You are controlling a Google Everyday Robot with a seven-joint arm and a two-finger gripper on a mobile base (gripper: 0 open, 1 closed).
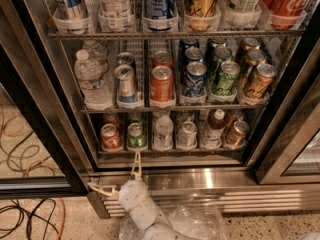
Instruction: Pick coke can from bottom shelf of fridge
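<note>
Hand [136,160] sits just below the bottom shelf [170,152], near the coke can [110,137]; I can't tell its grip.

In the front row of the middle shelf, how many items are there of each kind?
Water bottle: 1
Cans: 5 (silver, orange-red, blue, green, bronze)
Total: 6
End effector: low, in front of the fridge, below the bottom shelf.

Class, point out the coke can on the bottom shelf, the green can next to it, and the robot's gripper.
coke can [110,137]: camera view, its red front wall.
green can [135,136]: camera view, its front wall, beside the coke can.
gripper [136,156]: camera view, its tip, just below the green can.
</note>
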